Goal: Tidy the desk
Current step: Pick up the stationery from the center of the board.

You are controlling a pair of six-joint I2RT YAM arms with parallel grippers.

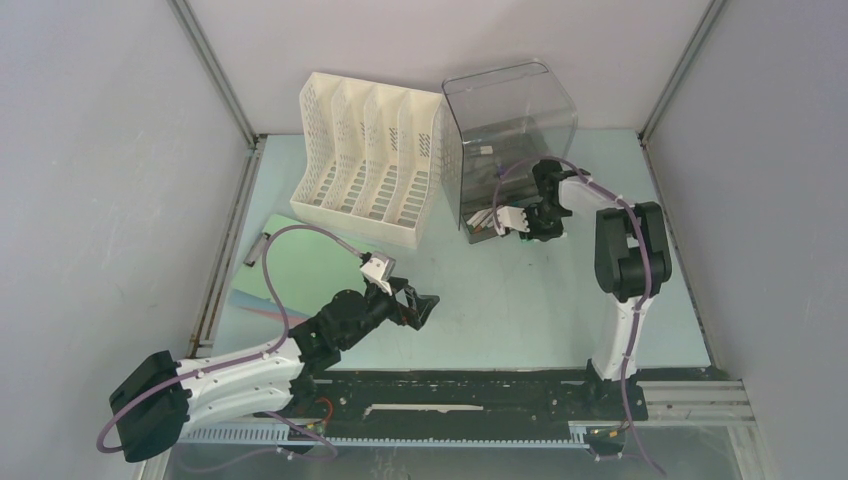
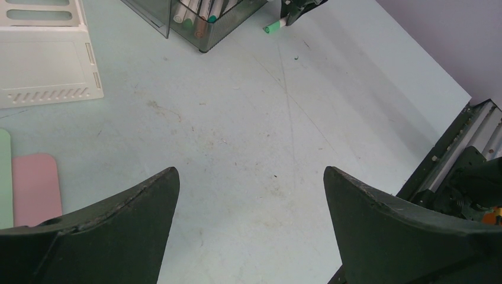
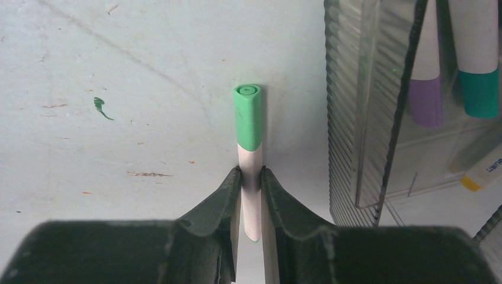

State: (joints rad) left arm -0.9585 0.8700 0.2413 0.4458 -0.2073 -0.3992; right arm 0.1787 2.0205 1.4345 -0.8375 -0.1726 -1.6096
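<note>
Pointing cap-first out of the right tool, the green-capped marker is pinched by its barrel, the pen holder just beside; the left tool is spread wide, empty

The right pincer clamps a green-capped white marker over the pale counter, just beside a clear pen holder.

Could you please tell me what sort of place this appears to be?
Probably a robot test cell staged as an office workspace: grey walls and aluminium rails enclose the desk, which carries a white file sorter and a clear marker holder.
</note>
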